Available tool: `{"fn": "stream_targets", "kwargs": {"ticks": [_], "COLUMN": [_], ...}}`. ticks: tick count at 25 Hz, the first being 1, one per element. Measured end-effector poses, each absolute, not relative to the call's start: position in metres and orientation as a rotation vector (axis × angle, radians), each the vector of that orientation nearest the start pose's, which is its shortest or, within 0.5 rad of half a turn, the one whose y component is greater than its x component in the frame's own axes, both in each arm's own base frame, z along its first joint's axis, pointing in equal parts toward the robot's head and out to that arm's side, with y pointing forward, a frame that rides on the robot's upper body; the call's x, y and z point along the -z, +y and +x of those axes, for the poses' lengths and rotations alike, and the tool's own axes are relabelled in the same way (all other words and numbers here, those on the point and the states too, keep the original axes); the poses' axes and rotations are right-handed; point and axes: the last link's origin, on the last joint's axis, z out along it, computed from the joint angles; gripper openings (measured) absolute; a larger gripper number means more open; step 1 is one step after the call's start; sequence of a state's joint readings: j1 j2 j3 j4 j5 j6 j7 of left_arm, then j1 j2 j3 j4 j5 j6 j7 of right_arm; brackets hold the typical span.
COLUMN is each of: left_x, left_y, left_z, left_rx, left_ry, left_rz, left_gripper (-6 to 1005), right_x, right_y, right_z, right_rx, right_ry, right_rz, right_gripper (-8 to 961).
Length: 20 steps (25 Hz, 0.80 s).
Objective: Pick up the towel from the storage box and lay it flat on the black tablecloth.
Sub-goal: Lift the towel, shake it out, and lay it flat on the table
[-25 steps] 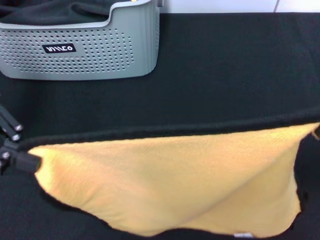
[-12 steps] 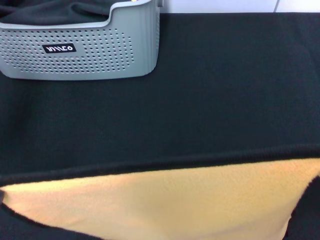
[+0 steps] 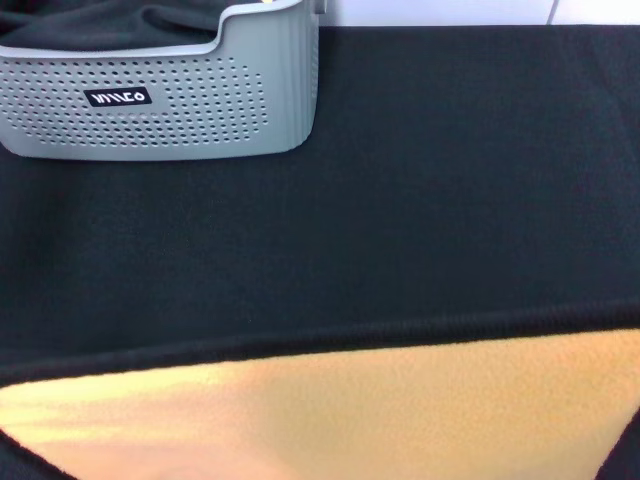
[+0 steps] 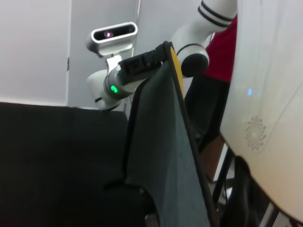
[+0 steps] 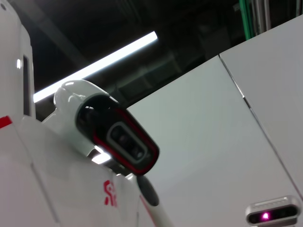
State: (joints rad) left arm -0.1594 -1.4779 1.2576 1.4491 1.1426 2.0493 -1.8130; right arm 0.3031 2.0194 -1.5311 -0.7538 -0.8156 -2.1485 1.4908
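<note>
The towel [image 3: 330, 400] hung stretched across the near foreground above the tablecloth [image 3: 450, 180], its black-trimmed top edge level. In the left wrist view the right gripper [image 4: 144, 64] pinched a towel corner; the left gripper's jaws could not be judged. The box [image 3: 160, 90] stood far left.

Black logo label [image 3: 119, 97] on storage box [image 3: 270, 90], white lettering (not legible)

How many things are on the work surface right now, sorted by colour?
Yellow-orange: 1, the towel
Light grey: 1, the storage box
Black: 1, the black tablecloth
Dark grey: 1, the fabric in the box
Total: 4
</note>
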Motion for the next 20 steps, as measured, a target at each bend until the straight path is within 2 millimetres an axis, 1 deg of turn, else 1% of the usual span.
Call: {"fn": "stream_targets", "kwargs": {"ticks": [4,8,11,13,15,16,17,18,19,20], "left_x": [-0.192,-0.185,-0.181,-0.176,-0.167,-0.158,-0.155,-0.146,-0.146,-0.142], "left_y": [0.215,0.224,0.237,0.249,0.263,0.274,0.279,0.29,0.29,0.295], "left_z": [-0.206,-0.215,-0.219,-0.224,-0.229,-0.232,-0.233,-0.235,-0.235,-0.235], "left_rx": [0.471,0.437,0.451,0.419,0.365,0.326,0.31,0.256,0.256,0.236], "left_ry": [-0.135,-0.186,-0.215,-0.254,-0.307,-0.346,-0.36,-0.401,-0.401,-0.414], "left_rz": [-3.296,-3.269,-3.19,-3.135,-3.094,-3.071,-3.067,-3.069,-3.069,-3.08], "left_gripper": [32,31,31,30,30,30,30,30,29,29], "right_x": [-0.03,-0.016,-0.009,-0.006,-0.003,-0.003,-0.003,-0.003,-0.005,-0.006], "right_y": [0.222,0.24,0.254,0.264,0.272,0.276,0.279,0.281,0.284,0.285], "right_z": [0.182,0.187,0.187,0.186,0.187,0.186,0.185,0.184,0.183,0.182], "right_rx": [-2.158,-2.067,-1.974,-1.908,-1.844,-1.822,-1.806,-1.797,-1.792,-1.792], "right_ry": [0.394,0.462,0.457,0.458,0.466,0.467,0.466,0.462,0.449,0.44], "right_rz": [-2.76,-2.707,-2.69,-2.682,-2.676,-2.677,-2.679,-2.683,-2.693,-2.7], "right_gripper": [4,4,4,4,4,4,4,4,4,4]}}
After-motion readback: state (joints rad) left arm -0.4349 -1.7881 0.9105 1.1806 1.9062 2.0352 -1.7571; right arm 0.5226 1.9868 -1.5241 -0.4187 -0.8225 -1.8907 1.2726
